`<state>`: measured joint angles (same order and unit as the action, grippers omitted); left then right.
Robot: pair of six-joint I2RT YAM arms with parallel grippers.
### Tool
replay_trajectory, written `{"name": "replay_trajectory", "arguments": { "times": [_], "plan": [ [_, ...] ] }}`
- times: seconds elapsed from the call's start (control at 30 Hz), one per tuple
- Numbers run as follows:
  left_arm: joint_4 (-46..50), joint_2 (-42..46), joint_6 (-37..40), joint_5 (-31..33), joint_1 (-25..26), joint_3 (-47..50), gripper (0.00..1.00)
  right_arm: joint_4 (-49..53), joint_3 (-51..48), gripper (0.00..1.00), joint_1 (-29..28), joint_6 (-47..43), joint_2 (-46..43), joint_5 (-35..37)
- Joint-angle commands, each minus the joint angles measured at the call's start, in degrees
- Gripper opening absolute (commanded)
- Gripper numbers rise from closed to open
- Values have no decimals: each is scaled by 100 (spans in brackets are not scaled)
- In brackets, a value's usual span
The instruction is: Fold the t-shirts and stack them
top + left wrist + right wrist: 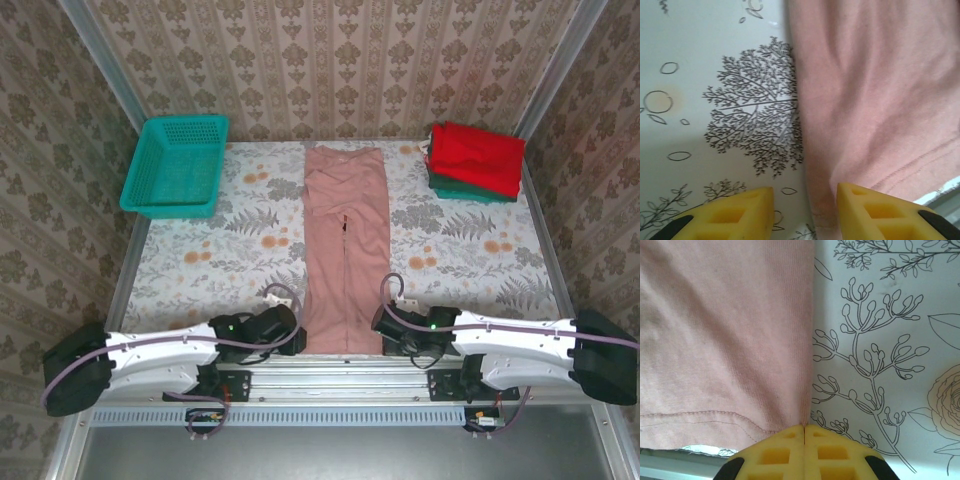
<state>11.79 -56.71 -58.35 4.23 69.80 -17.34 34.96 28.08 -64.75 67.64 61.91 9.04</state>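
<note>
straddling pink t-shirt (875, 90) edge, left tool (805, 200)

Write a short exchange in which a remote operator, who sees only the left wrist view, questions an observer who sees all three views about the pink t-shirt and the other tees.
Operator: My left gripper is open, one finger on each side of the pink t-shirt edge. What about the other side?
Observer: The right gripper is shut at the near right corner of the same shirt.
Operator: Where is the stack it should join?
Observer: A red t-shirt lies folded on a dark green t-shirt at the far right corner of the table.
</note>
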Motion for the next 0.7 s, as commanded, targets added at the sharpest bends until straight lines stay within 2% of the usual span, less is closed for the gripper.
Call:
{"name": "replay_trajectory", "arguments": {
  "times": [0.0, 0.47, 0.57, 0.67],
  "plan": [
    [-417, 59, -31, -316, 215, -257, 41, 144, 60, 0, 32, -67, 80, 127],
    [634, -787, -24, -212, 227, -681, 57, 194, 78, 0, 66, -145, 84, 158],
    [563, -1176, 49, -292, 227, -813, 54, 194, 61, 0, 68, -123, 76, 168],
    [1032, -1583, 116, -183, 277, -1131, 50, 157, 12, 0, 68, -101, 34, 168]
  ]
}}
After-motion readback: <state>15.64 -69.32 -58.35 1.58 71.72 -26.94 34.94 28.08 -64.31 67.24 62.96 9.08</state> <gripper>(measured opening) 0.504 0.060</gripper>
